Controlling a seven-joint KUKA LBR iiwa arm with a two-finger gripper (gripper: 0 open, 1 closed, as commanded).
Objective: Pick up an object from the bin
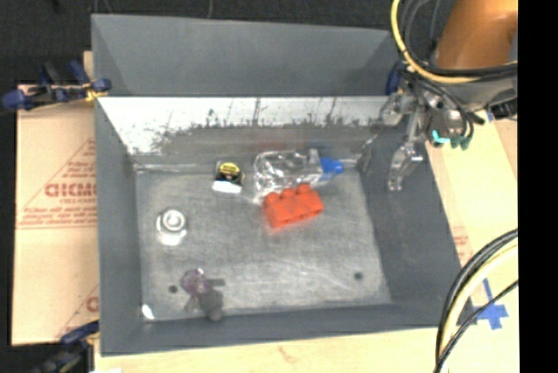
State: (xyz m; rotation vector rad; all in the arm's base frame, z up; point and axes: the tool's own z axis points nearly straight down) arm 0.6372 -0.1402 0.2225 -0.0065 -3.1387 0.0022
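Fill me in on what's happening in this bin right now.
A robot arm reaches in from the right. Its tool hangs over the bin's right wall, near the back corner. On the floor, apart from the tool, lie a red toy brick, a clear plastic piece with a blue cap just behind it, a small yellow-and-black thing, a white round cap and a purple thing.

Tool [399, 169] downward beneath orange-covered wrist [475, 10], far right.

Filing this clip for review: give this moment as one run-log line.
gripper: over bin right wall, nothing held | nearest: clear bag, red brick, mid-bin | left: white cap | front-left: purple toy
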